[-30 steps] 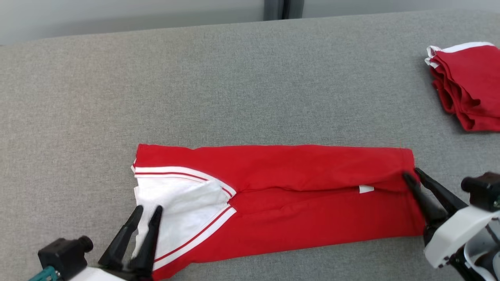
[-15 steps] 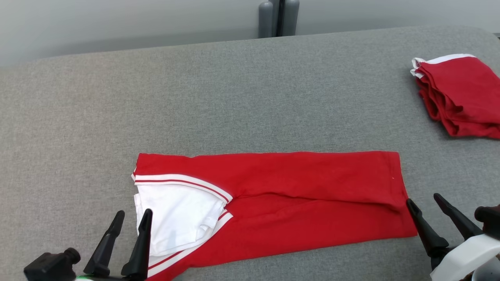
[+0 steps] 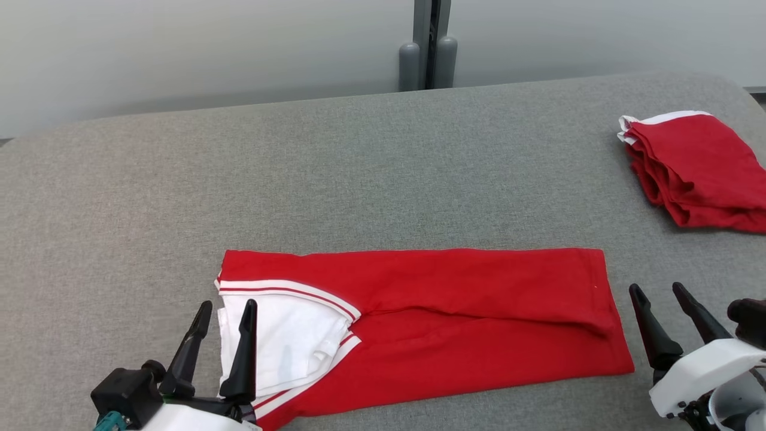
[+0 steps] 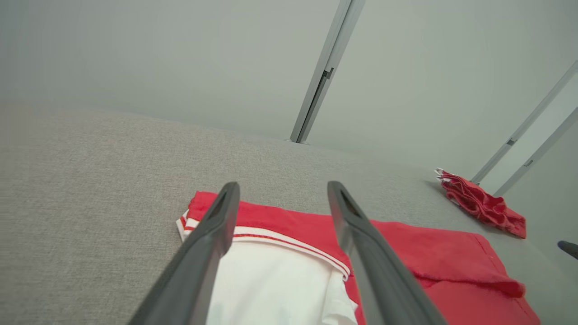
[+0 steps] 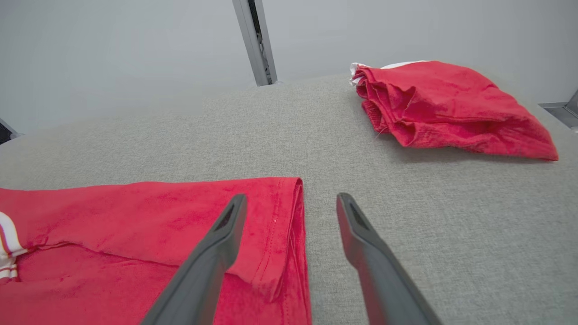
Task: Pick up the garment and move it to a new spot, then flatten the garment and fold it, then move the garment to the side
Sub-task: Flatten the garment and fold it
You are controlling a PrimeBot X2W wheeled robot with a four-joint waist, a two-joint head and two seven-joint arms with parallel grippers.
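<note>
My left gripper [image 3: 228, 305] stands open and empty at the near left of the grey padded surface [image 3: 359, 179]. In the left wrist view its two dark fingers [image 4: 207, 243] are parted wide, with nothing between them. In the head view one finger lies over the bare surface just beside the garment's left edge and the other lies over the white cloth. I cannot tell whether either tip touches the fabric. The garment [image 3: 431, 299] lies flat across the near middle of the surface as a long red band, running left to right. Its left end shows a white inner area bordered by white and red striped trim. Its right end is a stitched red hem. A lengthwise fold edge runs along the middle of the band and is slightly rumpled toward the right end. My right gripper [image 3: 656, 288] stands open and empty at the near right, just beside the hemmed end and apart from it in the head view. In the right wrist view one of its fingers lies across the red cloth and the other lies over bare surface. A folded stack of red cloth [image 3: 694, 173] with white trim rests at the far right, well apart from the garment. Beyond the far edge stands a pale wall [image 3: 179, 54] with a grey vertical post [image 3: 428, 57].
</note>
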